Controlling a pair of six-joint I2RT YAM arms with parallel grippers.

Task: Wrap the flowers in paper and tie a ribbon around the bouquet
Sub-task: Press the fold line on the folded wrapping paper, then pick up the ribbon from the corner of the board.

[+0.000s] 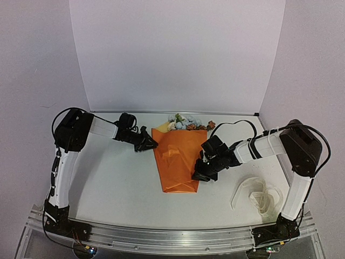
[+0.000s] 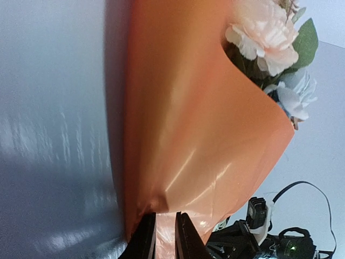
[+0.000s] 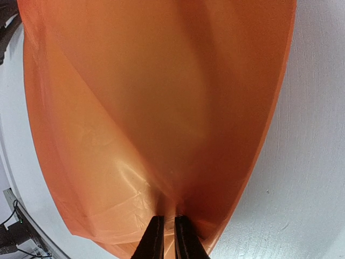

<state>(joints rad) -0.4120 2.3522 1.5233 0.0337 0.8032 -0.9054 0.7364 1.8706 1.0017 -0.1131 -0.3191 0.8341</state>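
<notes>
Top external: bouquet (image 1: 177,159) runs near-to-far (flowers (image 1: 186,123) at the far end).

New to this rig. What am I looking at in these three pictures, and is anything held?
Two robot arms are bolted at the near edge of a table. The wide picture comes from a fixed camera above and behind them; the other two come from a camera on each wrist, looking along its fingers. On the table, orange paper is folded over a bunch of flowers, blooms sticking out at the far end. A cream ribbon lies loose near the right arm's base. The left hand pinches the paper's left edge near the blooms; the right hand pinches its right edge, nearer the bases.
</notes>
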